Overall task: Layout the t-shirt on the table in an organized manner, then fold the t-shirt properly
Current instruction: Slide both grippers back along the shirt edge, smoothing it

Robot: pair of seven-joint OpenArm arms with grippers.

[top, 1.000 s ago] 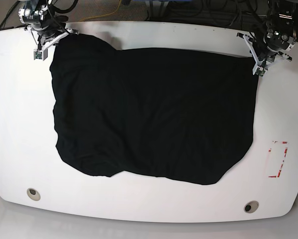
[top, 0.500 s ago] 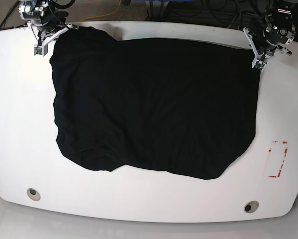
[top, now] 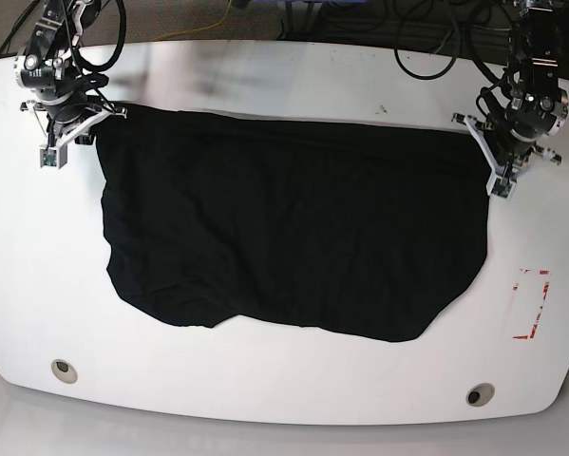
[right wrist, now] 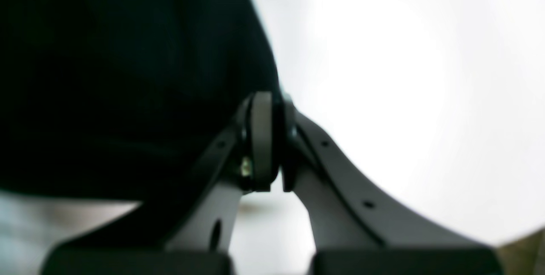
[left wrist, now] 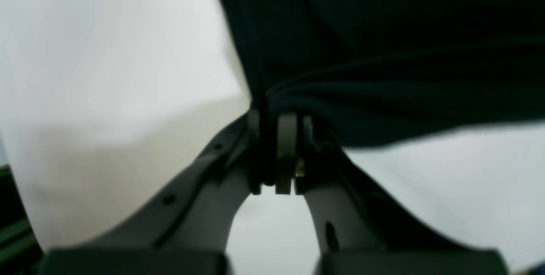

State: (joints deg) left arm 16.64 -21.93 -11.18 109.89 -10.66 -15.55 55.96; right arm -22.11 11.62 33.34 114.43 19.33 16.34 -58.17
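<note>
Item: black short-sleeved cloth t-shirt (top: 293, 228), spread wide across the middle of the large glossy white tabletop (top: 37, 275). Far edge drawn into a nearly straight line between two held corners. Near edge uneven, with a rounded lobe towards the base view's left and a lower bulge towards its right. Shallow wrinkles run through the near half.

Left gripper (top: 496, 169): at the base view's right, far side of the table, arm reaching in from the far edge, fingers angled down and towards the cloth. Jaws pressed together on the shirt's far corner on that side. Left wrist view: pads (left wrist: 286, 156) closed, with a bunched dark fold (left wrist: 383, 109) gathered right at the tips.

Right gripper (top: 99, 122): at the base view's left, far side, arm likewise reaching in from the far edge, fingers tilted down. Jaws clamped on the opposite far corner. Right wrist view: pads (right wrist: 262, 138) meet, with the shirt's edge (right wrist: 127, 75) caught between them.

Other fixtures: red rectangular outline mark (top: 529, 304) near the table's right edge, apart from the shirt; two small round metal inserts (top: 64, 370) (top: 480, 394) along the near edge.

Hard to make out: both wrist views are blurred, cloth showing only as a dark mass. No collar, sleeves or print can be distinguished. Upper arm links are cut off by the frame's top.
</note>
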